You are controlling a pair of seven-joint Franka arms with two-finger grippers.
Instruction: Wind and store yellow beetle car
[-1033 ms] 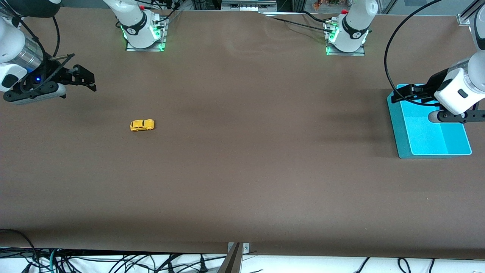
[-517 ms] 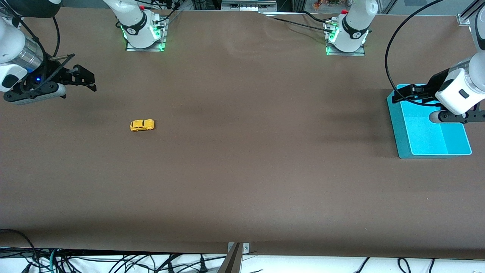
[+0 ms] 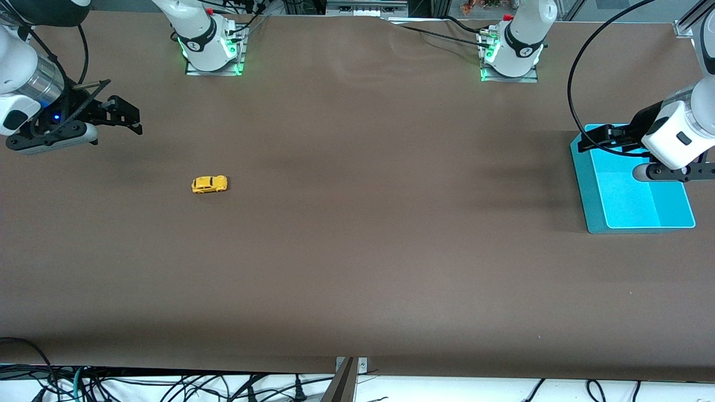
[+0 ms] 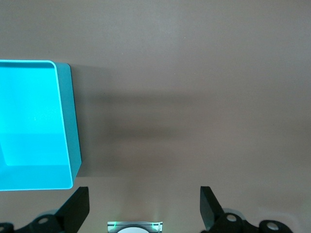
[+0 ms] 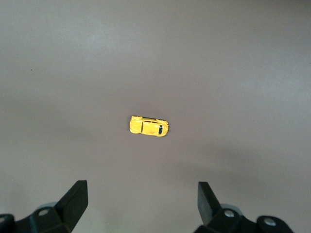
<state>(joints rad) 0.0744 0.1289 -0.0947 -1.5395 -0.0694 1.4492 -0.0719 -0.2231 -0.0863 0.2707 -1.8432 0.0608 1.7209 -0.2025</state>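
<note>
Biggest risk imo: the yellow beetle car (image 3: pixel 209 183) is tiny, so the right gripper (image 5: pixel 141 201), fingers spread wide with the car ahead of them, could nudge it rolling. Left gripper (image 4: pixel 143 206), also spread, waits over the teal tray (image 3: pixel 592 215). Nothing blocks the way
</note>
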